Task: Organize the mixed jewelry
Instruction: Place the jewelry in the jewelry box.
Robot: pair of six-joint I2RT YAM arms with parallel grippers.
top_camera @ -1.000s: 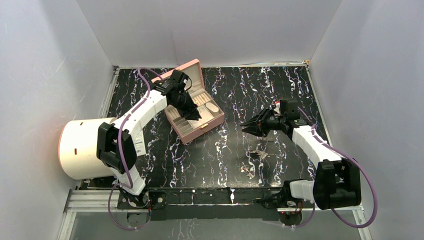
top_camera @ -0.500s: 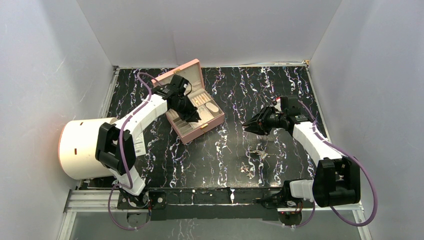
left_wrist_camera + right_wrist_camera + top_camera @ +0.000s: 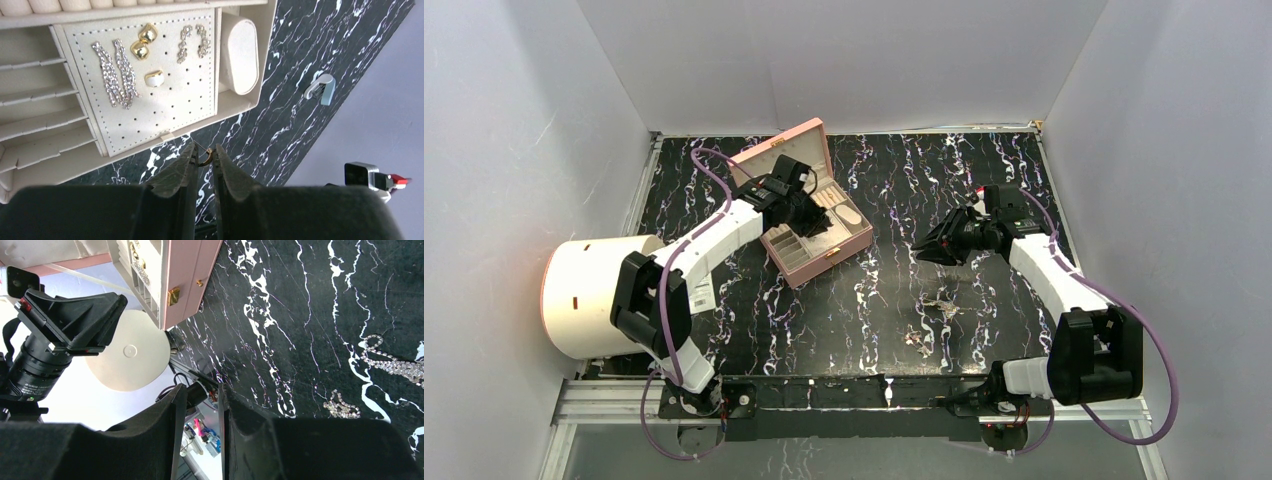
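left gripper [image 3: 205, 150] pinching gold ring [image 3: 206, 157] over box [image 3: 824, 262] edge, likely for peg panel; right gripper [image 3: 202, 388] parted, seemingly empty; other jewelry [image 3: 932, 318] loose on table [image 3: 874, 300]

lab test booth: white panel walls [image 3: 844, 60] enclosing table [image 3: 1004, 170].

The work surface is a table [image 3: 904, 170] with a black top, crossed by thin white and pale violet veins like marble. Three plain walls close it in: a back wall [image 3: 844, 60] across the top of the frame, a left wall [image 3: 514, 130] and a right wall [image 3: 1174, 140], all pale grey-white. A silvery metal rail [image 3: 604, 398] runs along the bottom edge. The light is even and soft, with only faint shadows.
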